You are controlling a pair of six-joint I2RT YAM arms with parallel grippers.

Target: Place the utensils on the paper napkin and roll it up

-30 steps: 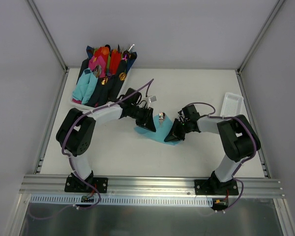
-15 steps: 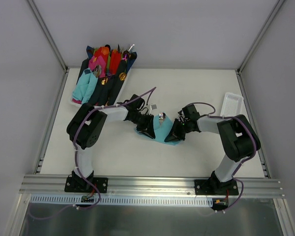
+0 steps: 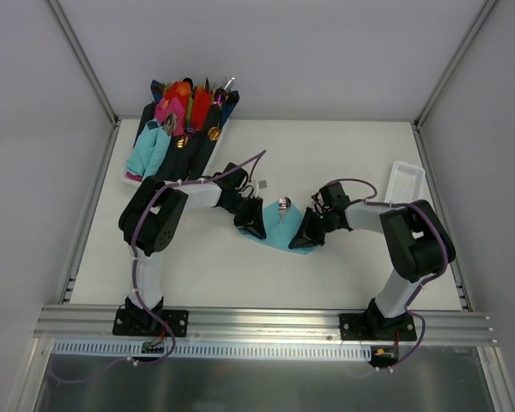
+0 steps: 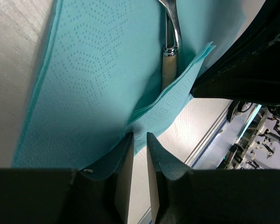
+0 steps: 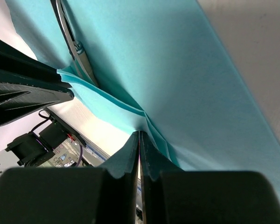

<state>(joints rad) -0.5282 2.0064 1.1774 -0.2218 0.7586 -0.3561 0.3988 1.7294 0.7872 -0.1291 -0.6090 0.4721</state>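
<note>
My bench is a pale, faintly wood-grained table (image 3: 215, 268), boxed in by plain grey-white walls (image 3: 266, 51) with aluminium posts (image 3: 83, 56) running up the back corners. A slotted aluminium rail (image 3: 266, 321) crosses my near edge, with a brushed metal sheet (image 3: 266, 382) below it. The light is soft and even, the shadows faint

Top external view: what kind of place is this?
Probably a lab robot cell: white panels in aluminium framing, a left arm and right arm bolted at the table edge, and a tray of rolled napkin bundles.
</note>
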